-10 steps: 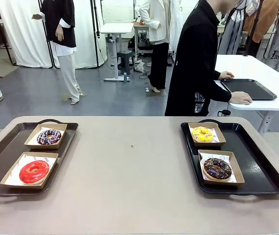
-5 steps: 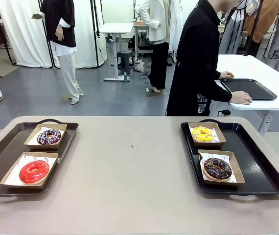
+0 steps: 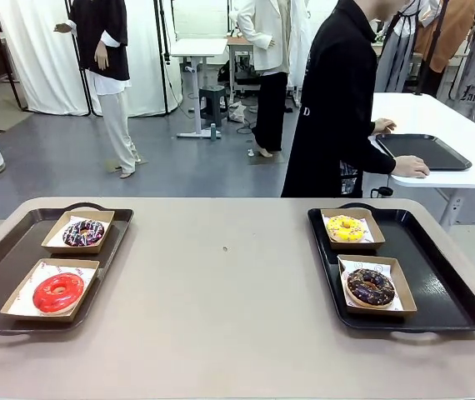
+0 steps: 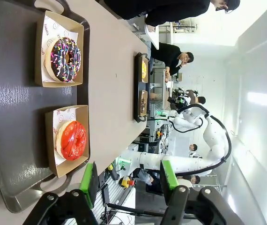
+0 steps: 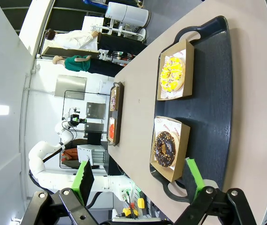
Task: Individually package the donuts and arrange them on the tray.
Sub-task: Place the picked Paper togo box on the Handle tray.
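Note:
Each of the donuts lies in its own paper-lined brown box. On the left black tray (image 3: 4,267) are the glossy red donut (image 3: 58,292) (image 4: 72,139) and the dark donut with pink-white sprinkles (image 3: 83,232) (image 4: 64,58). The right black tray (image 3: 437,283) (image 5: 213,108) carries the yellow donut (image 3: 346,227) (image 5: 172,73) and the chocolate sprinkled donut (image 3: 370,287) (image 5: 165,147). My left gripper (image 4: 129,180) hovers open above and short of the left tray (image 4: 11,117), nothing between its green pads. My right gripper (image 5: 138,180) hangs open short of the right tray, also holding nothing.
A person in black (image 3: 333,108) stands beyond the table's far edge, turned to a white side table with hands by another black tray (image 3: 425,150). The tan tabletop (image 3: 221,283) lies bare between the two trays.
The person in black has shifted slightly. The donuts, boxes and trays have not moved.

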Motion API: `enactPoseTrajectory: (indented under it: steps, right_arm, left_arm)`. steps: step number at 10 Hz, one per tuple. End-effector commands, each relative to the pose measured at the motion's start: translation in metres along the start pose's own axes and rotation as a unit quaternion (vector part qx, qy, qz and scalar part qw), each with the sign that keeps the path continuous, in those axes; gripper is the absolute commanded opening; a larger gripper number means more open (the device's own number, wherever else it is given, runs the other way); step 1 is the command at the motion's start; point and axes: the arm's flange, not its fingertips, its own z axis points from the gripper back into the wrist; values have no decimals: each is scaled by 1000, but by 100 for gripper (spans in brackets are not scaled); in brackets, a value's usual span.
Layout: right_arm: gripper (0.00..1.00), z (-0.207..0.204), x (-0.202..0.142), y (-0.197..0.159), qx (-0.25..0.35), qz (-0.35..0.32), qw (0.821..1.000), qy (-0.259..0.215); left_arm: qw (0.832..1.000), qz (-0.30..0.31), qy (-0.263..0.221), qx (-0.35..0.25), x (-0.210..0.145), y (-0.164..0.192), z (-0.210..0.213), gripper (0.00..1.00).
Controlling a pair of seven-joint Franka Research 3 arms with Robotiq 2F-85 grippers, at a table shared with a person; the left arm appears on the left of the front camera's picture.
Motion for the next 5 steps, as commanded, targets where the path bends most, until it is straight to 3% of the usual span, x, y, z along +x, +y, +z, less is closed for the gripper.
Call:
enactPoseTrajectory:
  steps: [1, 5]
  right_arm:
    - [100, -1, 0, 3, -1, -8, 1000, 2]
    - [100, -1, 0, 3, -1, -8, 1000, 2]
  left_arm:
    - [1000, -9, -1, 1, -2, 2, 3, 70]
    - [1000, -9, -1, 1, -2, 2, 3, 70]
